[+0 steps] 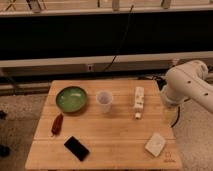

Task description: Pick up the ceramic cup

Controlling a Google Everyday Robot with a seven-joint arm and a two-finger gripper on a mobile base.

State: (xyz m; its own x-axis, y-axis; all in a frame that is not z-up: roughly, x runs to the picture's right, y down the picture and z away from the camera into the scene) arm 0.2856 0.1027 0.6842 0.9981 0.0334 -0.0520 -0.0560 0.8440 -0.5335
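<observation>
The ceramic cup [104, 101] is small, pale whitish-grey and handleless. It stands upright near the middle of the wooden table [115, 142], between the green round bowl [71, 98] on its left and the white oblong tube-like object [138, 101] on its right. Only a white rounded segment of my arm [187, 86] shows, at the right edge beside the table's far right corner. My gripper is out of view, and nothing touches the cup.
A red pepper-like object [57, 123] lies at the left. A flat black rectangular object [76, 148] lies at the front left. A white square pad [155, 144] lies at the front right. A dark wall with a hanging cable [122, 40] runs behind the table.
</observation>
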